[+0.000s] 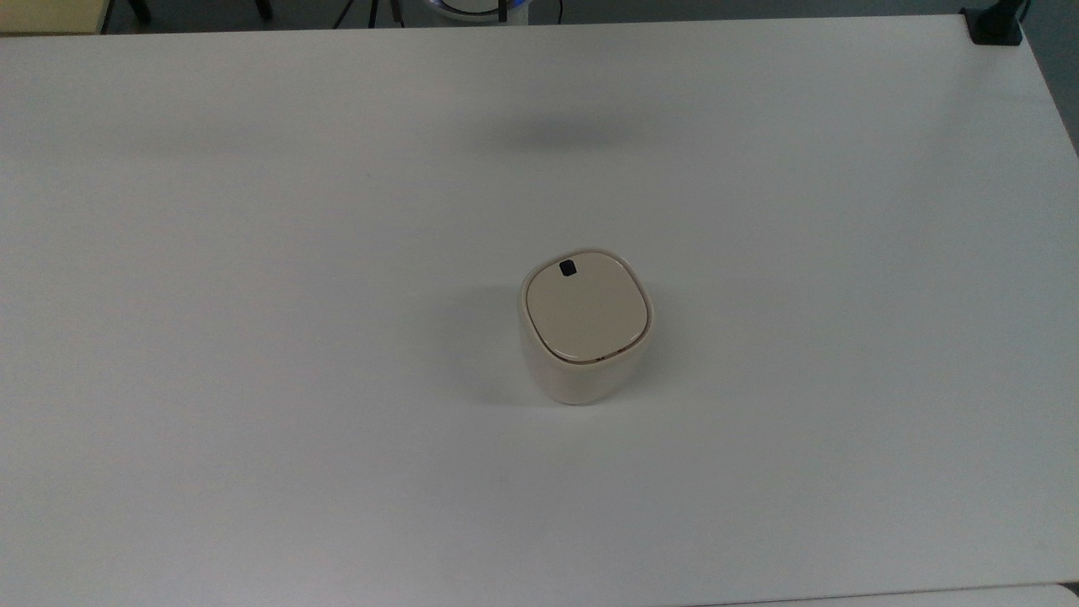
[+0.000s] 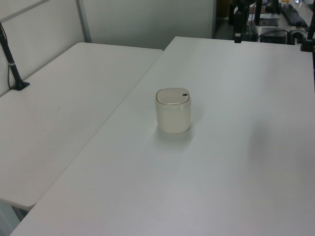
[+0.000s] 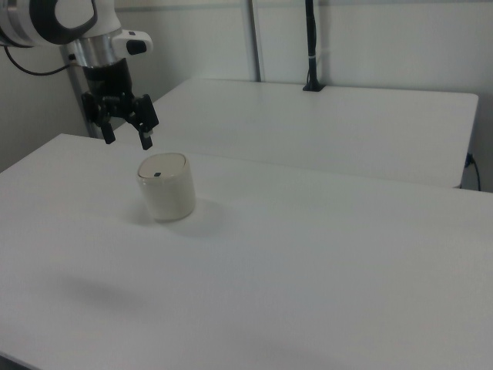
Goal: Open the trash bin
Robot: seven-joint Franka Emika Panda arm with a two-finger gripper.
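One trash bin [image 1: 585, 324] is sitting mid-bench [image 1: 253, 337], lid [image 1: 587, 307] shut (black button [image 1: 568, 268] showing). The tool [image 3: 127, 141] is hanging above it in the right view, fingers spread, gripping nothing.

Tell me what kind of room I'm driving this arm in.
Probably a robotics lab or office workspace: plain white tables pushed side by side, black clamp-on stands at the edges, and the arm's open pincer hanging above a lone trash bin with its lid shut.
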